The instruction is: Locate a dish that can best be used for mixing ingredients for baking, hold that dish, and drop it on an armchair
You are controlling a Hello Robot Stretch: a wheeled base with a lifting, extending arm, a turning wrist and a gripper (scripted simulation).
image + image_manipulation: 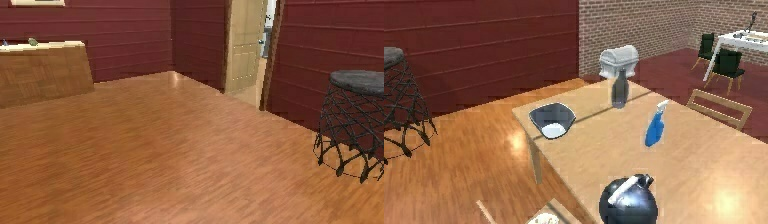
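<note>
Starting from the tool: I cannot tell whether it is apart, together or clamped on anything, so I treat its state as unknown until I can check it.

The thing I want is the bowl (552, 120). It is dark with a pale inside and stands upright on the bench (694, 170), near the bench's corner at the arm side view's left of middle. It is on the side the arm reaches to, but by my judgement it lies off the arm's line, toward that view's left. How near the tool is to it I cannot say.

The step in hand, as I read it, is lining up for the grasp. I would roll the base a little until the bowl sits on the arm's line. Then I would raise the arm clear of the bench edge before extending and come down on the near rim.

The bowl has bare wood all round it. A grey thing (619, 62) stands farther along, a blue spray bottle (655, 125) is well apart, and a dark round vessel (629, 200) sits near the bottom edge. The wire side table (396, 95) at the left needs room when I drive.
</note>
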